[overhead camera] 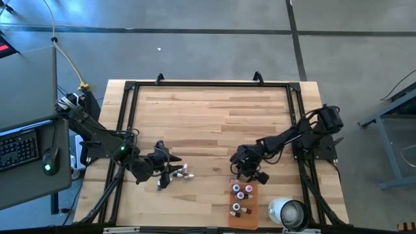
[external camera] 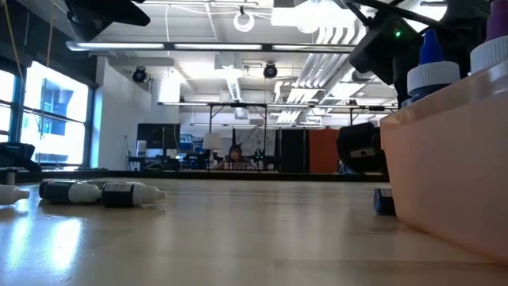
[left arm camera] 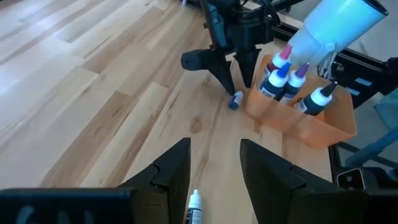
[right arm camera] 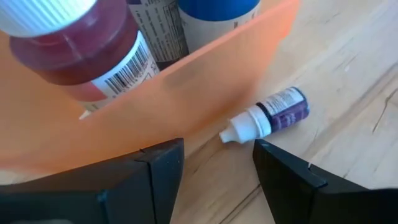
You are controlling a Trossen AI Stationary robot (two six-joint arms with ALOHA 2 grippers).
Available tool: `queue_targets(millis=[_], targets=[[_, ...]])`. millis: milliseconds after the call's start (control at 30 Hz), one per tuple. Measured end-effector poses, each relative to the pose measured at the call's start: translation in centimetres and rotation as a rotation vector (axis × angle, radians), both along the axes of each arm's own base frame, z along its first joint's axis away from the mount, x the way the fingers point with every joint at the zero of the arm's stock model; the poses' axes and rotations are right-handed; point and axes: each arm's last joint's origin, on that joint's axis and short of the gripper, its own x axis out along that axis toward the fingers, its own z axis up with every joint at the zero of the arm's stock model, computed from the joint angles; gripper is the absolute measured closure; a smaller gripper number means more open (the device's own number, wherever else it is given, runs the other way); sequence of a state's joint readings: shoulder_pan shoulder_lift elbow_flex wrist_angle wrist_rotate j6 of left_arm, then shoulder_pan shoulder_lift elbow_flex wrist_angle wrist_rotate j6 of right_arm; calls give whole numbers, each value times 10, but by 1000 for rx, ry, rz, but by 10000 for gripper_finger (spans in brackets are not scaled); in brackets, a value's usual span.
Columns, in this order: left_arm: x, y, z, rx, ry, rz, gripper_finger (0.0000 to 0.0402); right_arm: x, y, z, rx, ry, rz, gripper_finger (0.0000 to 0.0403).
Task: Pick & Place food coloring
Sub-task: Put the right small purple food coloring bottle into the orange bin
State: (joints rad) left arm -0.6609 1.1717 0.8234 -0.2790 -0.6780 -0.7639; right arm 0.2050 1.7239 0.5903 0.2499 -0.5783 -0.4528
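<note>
Orange tray (right arm camera: pixel 93 118) with upright bottles; purple bottle (right arm camera: pixel 273 115) lying outside on the surface.
Right gripper (right arm camera: pixel 211 180) jaws apart above it; closing off-centre could roll it away.

The tray (right arm camera: pixel 205 68) was translucent orange; the fallen bottle (right arm camera: pixel 267 117) was purple with a white cap (barcodes striped its upright neighbours' labels); the table (overhead camera: pixel 208 123) was pale wood.

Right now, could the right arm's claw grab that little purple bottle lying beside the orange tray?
Probably yes. The right gripper hangs open just above the small purple bottle, which lies on bare wood; only the translucent orange tray wall crowds one side.
</note>
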Motion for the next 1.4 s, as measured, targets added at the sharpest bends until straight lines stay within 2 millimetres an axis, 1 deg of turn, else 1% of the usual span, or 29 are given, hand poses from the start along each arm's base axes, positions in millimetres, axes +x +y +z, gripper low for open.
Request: queue_targets(millis=[233,433,567,800,967,1033,1133,1300,1400], targets=[[0,-1,0,-9,7,-16,264,7,1,-5,-11,-60,-19,213],[0,-1,0,-10,7,-17,264,10,-5,-4,-33,-93,-61,216],[0,-1,0,-9,7,-17,264,14,-11,-3,-83,-125,-131,231],[0,-1,0,-17,13,-30,264,19,-27,-1,-111,-147,-214,253],[0,-1,0,-17,14,-29,264,21,-38,8,-148,-183,-290,255],[0,-1,0,-18,15,-32,264,20,-40,13,-131,-183,-288,255],[0,-1,-1,-26,21,-45,264,15,-41,22,-82,-168,-240,257],[-1,-2,-1,-28,30,-55,264,13,-36,35,32,-199,-133,256],[-1,-2,-1,-19,32,-59,264,13,-32,36,30,-217,-112,253]])
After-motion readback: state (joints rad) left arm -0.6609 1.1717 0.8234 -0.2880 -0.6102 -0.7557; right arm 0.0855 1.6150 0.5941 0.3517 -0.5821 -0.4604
